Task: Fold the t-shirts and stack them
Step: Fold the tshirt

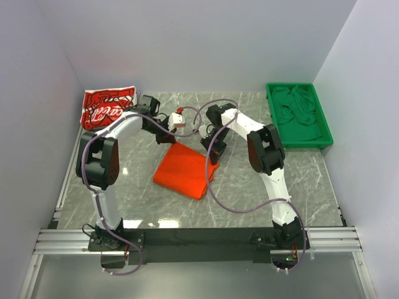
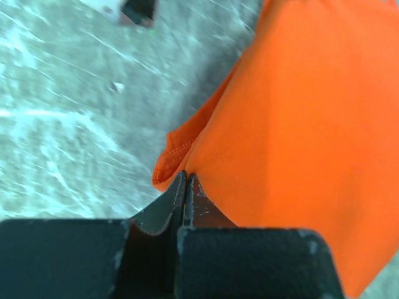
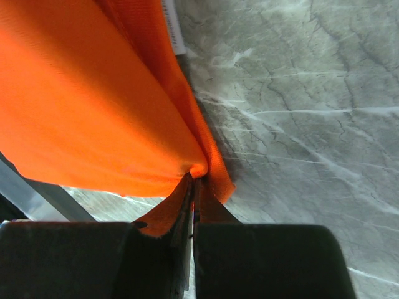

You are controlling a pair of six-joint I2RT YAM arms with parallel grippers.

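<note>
The left gripper (image 2: 185, 177) is pinched narrow on the orange t-shirt (image 2: 299, 124). Its two dark fingers meet with almost no gap at a folded corner of the cloth. The right gripper (image 3: 194, 177) is closed the same way on another edge of that shirt, with a fold of orange squeezed between its fingers.

Only the top camera shows the whole shirt. It lies as a roughly square folded shape on the marble table (image 1: 299, 180), with the two arms reaching down to its far edge. The left arm comes to the far left corner and the right arm to the far right corner. From above, the wrists cover the fingers, so the grip itself shows only in the wrist views.

The right wrist view also shows a white label (image 3: 173, 28) sewn into the shirt's layers, which is not visible from above. The left wrist view is blurred across the table beside the shirt.

The red t-shirt (image 1: 107, 106) with white script lies folded beyond and to the left of the orange shirt, well apart from it. A green tray (image 1: 324, 134) holding green cloth (image 1: 296, 112) sits beyond the orange shirt to the right, also well apart.
</note>
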